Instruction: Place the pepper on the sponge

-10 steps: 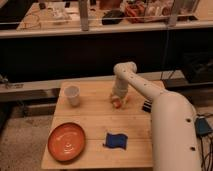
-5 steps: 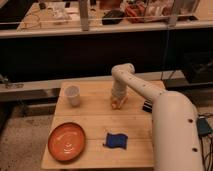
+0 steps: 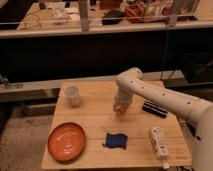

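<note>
Since the earlier frame the gripper (image 3: 120, 108) had risen a little at the middle of the table (image 3: 95, 114) and drawn its fingers together on the pepper (image 3: 118, 113), of which we saw only a fleck of orange. From the left stood the orange plate (image 3: 66, 141), the white cup (image 3: 72, 95) behind it, the sponge (image 3: 115, 140) lying apart in front of the pepper, then the black block (image 3: 154, 109) and a white bottle (image 3: 158, 141) on its side
</note>
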Robot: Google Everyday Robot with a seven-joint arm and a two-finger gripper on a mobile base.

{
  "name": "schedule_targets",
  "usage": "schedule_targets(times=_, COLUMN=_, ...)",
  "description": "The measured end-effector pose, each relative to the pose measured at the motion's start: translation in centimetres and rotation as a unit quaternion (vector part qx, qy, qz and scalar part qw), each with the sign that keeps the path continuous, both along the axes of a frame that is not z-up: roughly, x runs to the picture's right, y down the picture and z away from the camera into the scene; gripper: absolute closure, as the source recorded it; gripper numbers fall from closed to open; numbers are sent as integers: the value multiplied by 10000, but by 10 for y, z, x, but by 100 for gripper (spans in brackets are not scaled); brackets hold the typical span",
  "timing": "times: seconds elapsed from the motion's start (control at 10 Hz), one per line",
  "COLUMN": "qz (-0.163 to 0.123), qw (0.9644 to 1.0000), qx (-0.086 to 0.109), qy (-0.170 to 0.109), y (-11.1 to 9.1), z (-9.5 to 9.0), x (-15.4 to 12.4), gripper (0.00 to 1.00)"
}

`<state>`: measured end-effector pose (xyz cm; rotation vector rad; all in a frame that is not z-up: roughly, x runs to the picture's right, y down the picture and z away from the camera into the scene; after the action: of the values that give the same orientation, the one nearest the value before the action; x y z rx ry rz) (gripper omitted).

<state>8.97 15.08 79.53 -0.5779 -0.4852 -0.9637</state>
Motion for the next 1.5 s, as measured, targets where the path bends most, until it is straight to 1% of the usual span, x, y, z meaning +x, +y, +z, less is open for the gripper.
schedule_targets(times=0.1, qz=-88, qw=9999, qx=50, qy=-91, y=10, z=-17, x=-3, gripper=100)
schedule_targets(times=0.2, qz=-196, qw=9996, qx=72, qy=-209, y=27, z=-35, x=-9, gripper=100)
schedule_targets(times=0.3, qz=-311, qw=9988, qx=88, qy=-363, y=48, z=-50, x=-16, gripper=100)
schedule_targets(times=0.4, qz=-496, qw=9971, qx=132, qy=-571, y=73, z=-65, x=-28, gripper=100)
schedule_targets(times=0.5, qz=-708, qw=9944, qx=184, qy=-757, y=91, z=-75, x=-38, gripper=100)
schedule_targets(times=0.6, qz=-892, qw=9917, qx=219, qy=-897, y=104, z=-79, x=-47, gripper=100)
schedule_targets(times=0.7, qz=-1091, qw=9882, qx=239, qy=-1045, y=123, z=-78, x=-58, gripper=96)
schedule_targets(times=0.8, qz=-1166, qw=9868, qx=238, qy=-1098, y=133, z=-74, x=-63, gripper=90)
schedule_targets(times=0.9, qz=-1227, qw=9856, qx=218, qy=-1139, y=141, z=-68, x=-67, gripper=80)
schedule_targets(times=1.0, qz=-1235, qw=9856, qx=203, qy=-1141, y=141, z=-61, x=-68, gripper=67)
schedule_targets(times=1.1, qz=-1235, qw=9855, qx=204, qy=-1148, y=138, z=-59, x=-68, gripper=58)
schedule_targets(times=1.2, qz=-1238, qw=9855, qx=219, qy=-1135, y=135, z=-58, x=-67, gripper=47)
schedule_targets(times=1.3, qz=-1251, qw=9857, qx=237, qy=-1104, y=132, z=-58, x=-65, gripper=39)
schedule_targets(times=1.4, qz=-1246, qw=9860, qx=249, qy=-1079, y=130, z=-57, x=-63, gripper=27)
schedule_targets(times=1.5, qz=-1246, qw=9862, qx=236, qy=-1061, y=129, z=-56, x=-61, gripper=21)
